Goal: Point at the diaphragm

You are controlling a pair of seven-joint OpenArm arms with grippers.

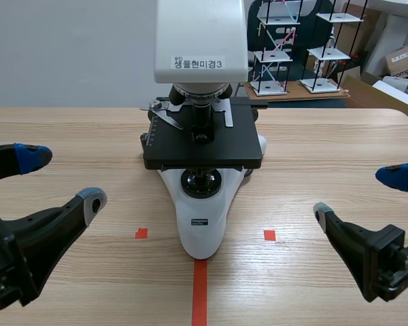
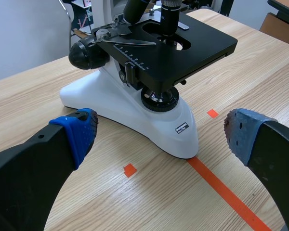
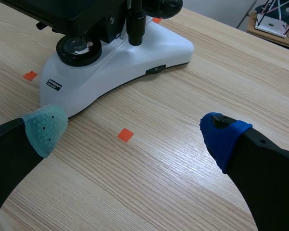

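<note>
The diaphragm, a dark knurled ring under the microscope's black stage, sits mid-table. It looks rigid yet delicate, so a light approach from the front suits, not a grasp. The left gripper and right gripper hover by the table's near edge, jaws wide open.

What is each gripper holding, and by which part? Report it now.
Nothing is held. The left gripper and the right gripper both stand open, one on each side of the microscope and apart from it.
</note>
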